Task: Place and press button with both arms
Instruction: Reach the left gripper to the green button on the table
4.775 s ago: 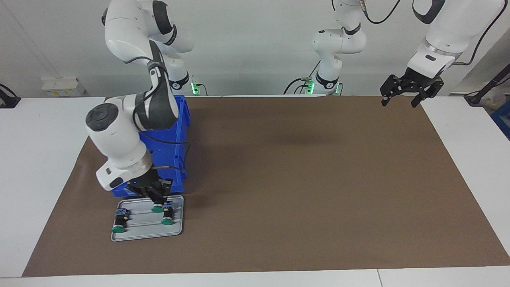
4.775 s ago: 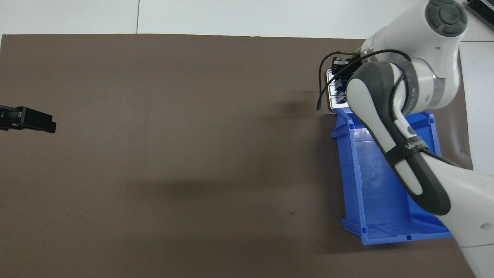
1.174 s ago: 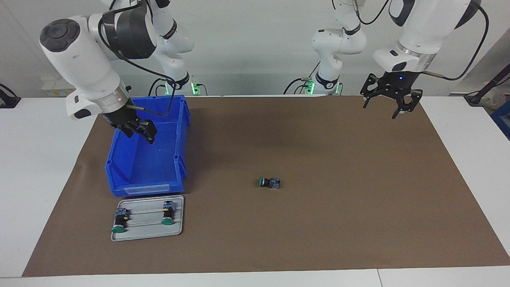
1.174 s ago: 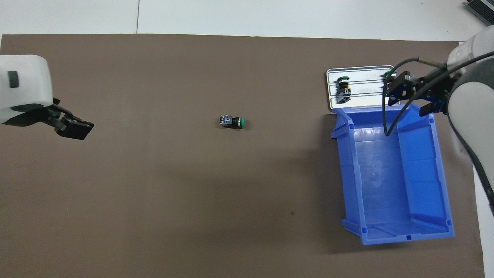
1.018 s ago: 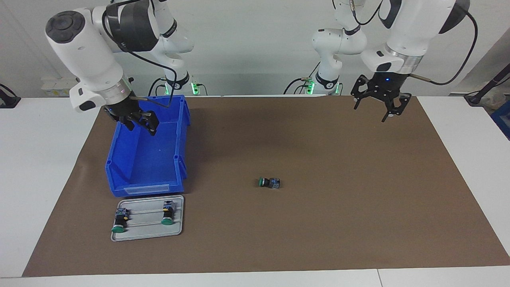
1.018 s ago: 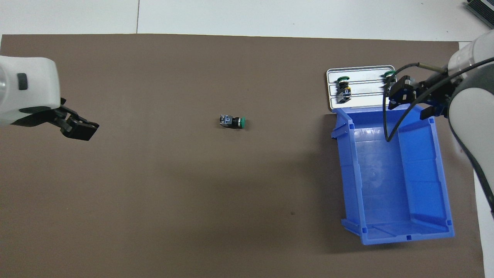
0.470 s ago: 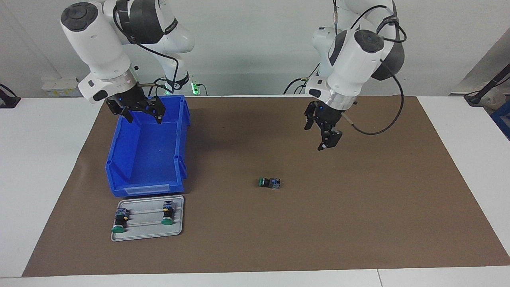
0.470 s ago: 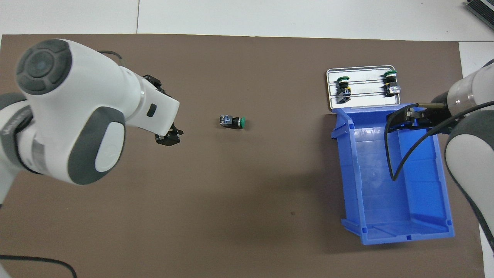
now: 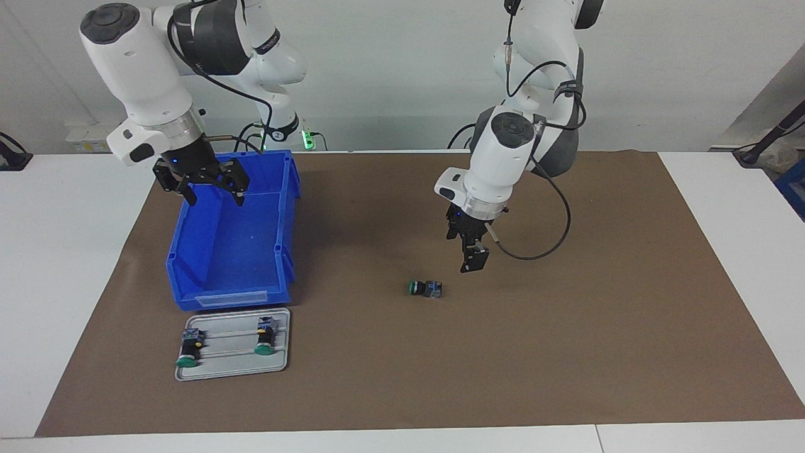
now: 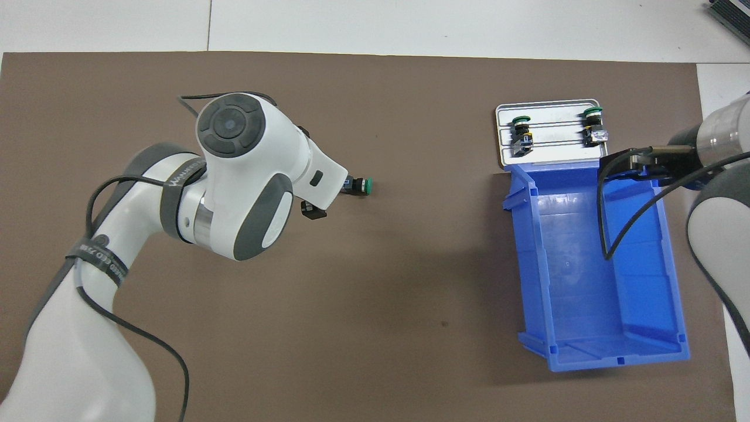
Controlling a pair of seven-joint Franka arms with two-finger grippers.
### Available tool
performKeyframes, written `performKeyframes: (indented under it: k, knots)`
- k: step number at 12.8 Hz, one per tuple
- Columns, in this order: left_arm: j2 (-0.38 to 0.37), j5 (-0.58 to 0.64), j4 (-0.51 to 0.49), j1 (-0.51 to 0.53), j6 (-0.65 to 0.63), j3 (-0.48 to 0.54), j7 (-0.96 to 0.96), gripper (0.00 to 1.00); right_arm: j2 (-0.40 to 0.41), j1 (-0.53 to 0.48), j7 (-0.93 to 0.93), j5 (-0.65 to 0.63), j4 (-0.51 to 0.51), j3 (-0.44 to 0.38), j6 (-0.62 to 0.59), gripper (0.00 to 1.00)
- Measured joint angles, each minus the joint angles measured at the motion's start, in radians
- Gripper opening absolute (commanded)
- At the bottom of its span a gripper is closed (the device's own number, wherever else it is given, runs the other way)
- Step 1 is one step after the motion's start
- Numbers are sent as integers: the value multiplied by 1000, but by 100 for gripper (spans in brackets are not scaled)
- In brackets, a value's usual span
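One button lies on its side in the middle of the brown mat, green cap toward the right arm's end; in the overhead view my left wrist covers part of its body. My left gripper hangs well above the mat near the button's body end, not touching it; only its tip shows in the overhead view. My right gripper is open and empty, up over the outer end of the blue bin, and also shows from above.
A grey tray lies just beyond the bin's outer end and holds two more buttons on their sides. From above, the tray, the bin and both buttons show.
My left arm has swung in from the left arm's end of the table and come down toward the button on the mat. My right gripper has drawn back a little over the bin.
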Motion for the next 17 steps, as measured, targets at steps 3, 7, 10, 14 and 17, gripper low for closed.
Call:
performKeyframes:
  k: [3,7,10,14,17]
  knots:
    - [100,11,70,-52,8,4,-32,96,0,-2,0,0,-1,0,0,100]
    - [181,22,107,-64,83,7,-50,95,0,14,0,0,-1,8,0,100]
    - [227,47,110,-82,97,7,-92,92,0,15,0,0,-1,8,0,100]
    - [260,65,114,-101,133,9,-127,91,0,15,0,0,-2,8,0,100]
    - [259,74,117,-103,154,9,-144,83,0,15,0,0,-2,8,0,100]
